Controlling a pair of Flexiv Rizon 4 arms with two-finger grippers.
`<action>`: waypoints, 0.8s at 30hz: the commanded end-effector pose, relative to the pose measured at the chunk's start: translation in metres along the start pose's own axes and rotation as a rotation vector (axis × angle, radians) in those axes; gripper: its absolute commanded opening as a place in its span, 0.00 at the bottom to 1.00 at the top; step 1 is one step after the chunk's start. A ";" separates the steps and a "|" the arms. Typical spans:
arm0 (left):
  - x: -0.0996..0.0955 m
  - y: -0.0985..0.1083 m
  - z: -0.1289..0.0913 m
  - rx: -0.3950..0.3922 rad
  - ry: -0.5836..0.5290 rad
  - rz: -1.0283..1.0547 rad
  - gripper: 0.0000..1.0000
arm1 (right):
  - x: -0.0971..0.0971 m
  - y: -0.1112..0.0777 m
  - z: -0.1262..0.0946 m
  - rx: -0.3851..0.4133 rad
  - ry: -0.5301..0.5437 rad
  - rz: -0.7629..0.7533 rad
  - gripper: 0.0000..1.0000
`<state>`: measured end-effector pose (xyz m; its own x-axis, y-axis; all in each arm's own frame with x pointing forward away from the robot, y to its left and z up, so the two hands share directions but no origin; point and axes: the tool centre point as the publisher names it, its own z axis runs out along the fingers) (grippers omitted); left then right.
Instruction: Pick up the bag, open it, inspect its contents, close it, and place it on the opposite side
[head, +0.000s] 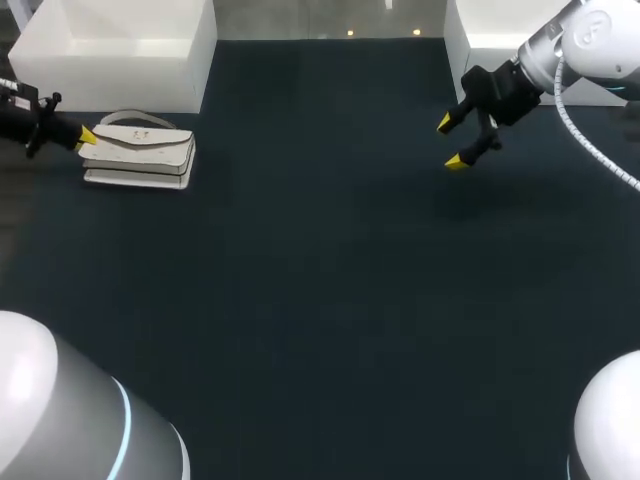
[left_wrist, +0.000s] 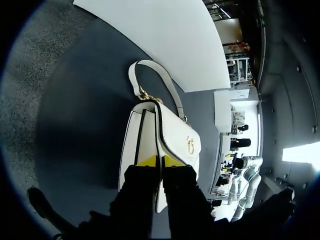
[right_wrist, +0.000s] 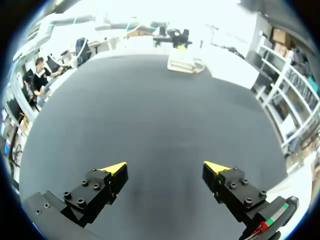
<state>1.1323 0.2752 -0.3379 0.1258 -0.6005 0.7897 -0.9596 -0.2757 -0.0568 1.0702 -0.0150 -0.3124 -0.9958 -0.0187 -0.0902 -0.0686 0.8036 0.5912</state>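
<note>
The bag (head: 140, 152) lay at the far left of the table (head: 320, 280), just in front of a white box (head: 110, 50). It was a white bag lying on its side. Its strap (left_wrist: 150, 70) looped out at the end away from the left gripper, and a gold clasp (left_wrist: 190, 146) showed on its flap.

The left gripper (head: 85, 137) came in from the left edge and met the bag's left end. In the left wrist view its yellow tips (left_wrist: 160, 160) stood almost together, with the black-trimmed edge of the flap running in between them, so it looked pinched on the bag there.

The right gripper (head: 450, 142) hung over the far right of the table, near a second white box (head: 480, 40) and well apart from the bag. Its fingers (right_wrist: 114, 169) were spread wide with only dark tabletop between them. In the right wrist view the bag (right_wrist: 182, 60) lay far ahead across the table.
</note>
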 end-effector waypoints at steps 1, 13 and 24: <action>0.007 0.005 0.008 -0.125 -0.003 -0.002 0.00 | -0.001 -0.001 0.000 -0.002 0.003 -0.001 1.00; 0.033 0.038 0.035 -0.053 -0.016 -0.016 0.00 | -0.001 -0.001 0.000 -0.002 0.003 -0.001 1.00; 0.056 0.071 0.059 0.029 -0.001 -0.006 0.00 | -0.001 -0.001 0.000 -0.002 0.003 -0.001 1.00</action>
<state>1.1027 0.1943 -0.3327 0.1303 -0.5907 0.7963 -0.9872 -0.1520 0.0488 1.0703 -0.0150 -0.3125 -0.9957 -0.0190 -0.0902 -0.0688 0.8035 0.5913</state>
